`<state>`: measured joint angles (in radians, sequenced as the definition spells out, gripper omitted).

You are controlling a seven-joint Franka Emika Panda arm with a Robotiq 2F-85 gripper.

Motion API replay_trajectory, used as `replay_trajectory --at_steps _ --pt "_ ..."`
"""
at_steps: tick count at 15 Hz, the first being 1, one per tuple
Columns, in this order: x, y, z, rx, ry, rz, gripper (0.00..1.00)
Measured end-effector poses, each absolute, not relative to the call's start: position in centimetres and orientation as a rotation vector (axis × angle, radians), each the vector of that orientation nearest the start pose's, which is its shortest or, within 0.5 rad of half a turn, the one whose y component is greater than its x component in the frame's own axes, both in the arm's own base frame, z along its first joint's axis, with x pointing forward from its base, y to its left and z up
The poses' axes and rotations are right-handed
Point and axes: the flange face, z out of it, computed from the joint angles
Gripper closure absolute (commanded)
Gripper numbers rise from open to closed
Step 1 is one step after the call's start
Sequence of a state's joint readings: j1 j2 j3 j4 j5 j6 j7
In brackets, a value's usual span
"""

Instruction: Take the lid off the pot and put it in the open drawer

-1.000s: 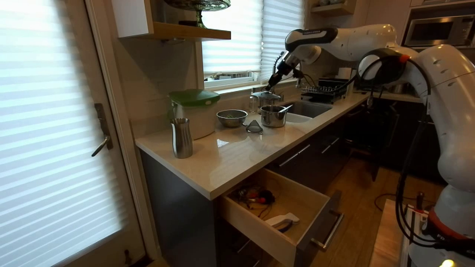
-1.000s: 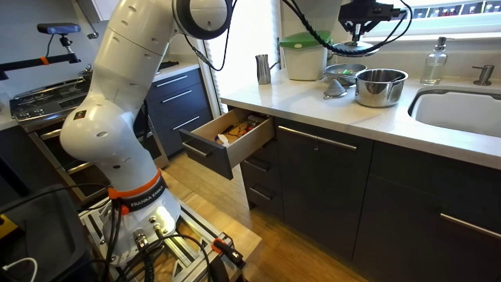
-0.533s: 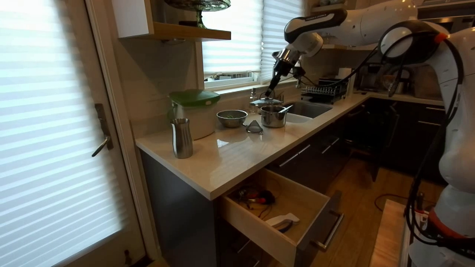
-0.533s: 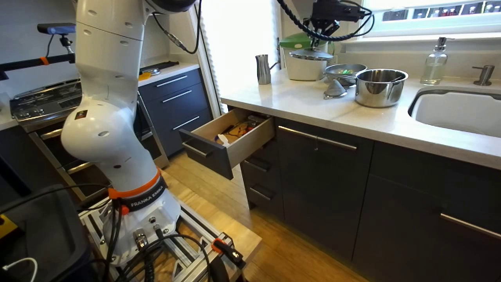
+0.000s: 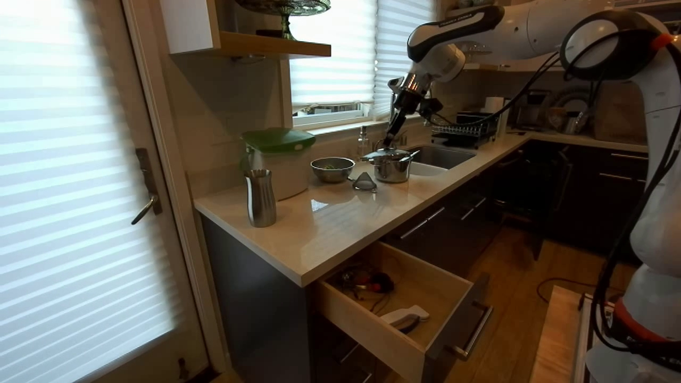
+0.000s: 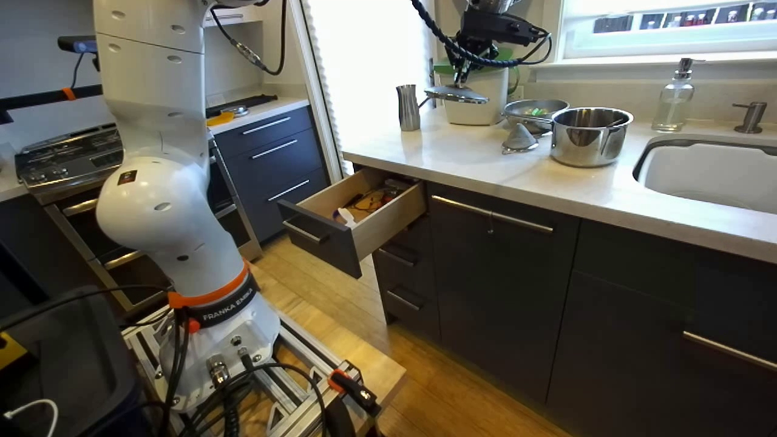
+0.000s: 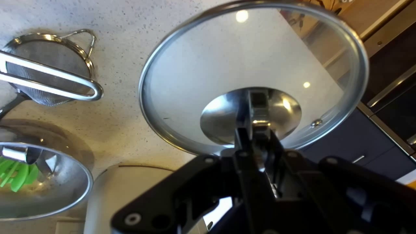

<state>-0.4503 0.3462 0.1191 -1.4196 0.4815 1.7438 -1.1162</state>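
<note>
We see the gripper (image 7: 258,138) closed in narrow on the handle (image 7: 259,104) of the steel-rimmed glass lid (image 7: 250,71), which hangs in the air above the worktop (image 6: 473,149), tilted a little and apart from the pot (image 6: 590,141). In the wrist view we make out the worktop's edge through the lid's glass. The pot stands upright on the worktop, and in an exterior view we look into it. Just beside the pot we find a conical strainer (image 6: 519,139); on that same side, near the pot, a steel bowl (image 5: 332,173) with green things (image 7: 20,180) in it, then, farther from the pot, a green-lidded bin (image 5: 284,162) and a tall steel canister (image 5: 260,199). On the pot's opposite side lies the sink (image 6: 716,170). The drawer (image 5: 367,330) is pulled out below the worktop, well apart from the pot, on the strainer's side; in it we see a white object (image 5: 407,314) and some red and dark items (image 5: 380,282) that we cannot name.
</note>
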Motion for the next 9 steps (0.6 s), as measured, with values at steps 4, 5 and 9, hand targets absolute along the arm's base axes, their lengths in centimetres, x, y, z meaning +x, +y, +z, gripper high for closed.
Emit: replay_trajectory --at_steps 4,5,9 --pt "64.4 -14.9 49.2 -2.52 -1.026 -0.363 0.96" --pt "64.5 -12.9 48.2 -2.499 -1.08 -0.319 0.96" --pt "63.6 -4.0 43.7 -2.381 -1.309 -0.122 0.96"
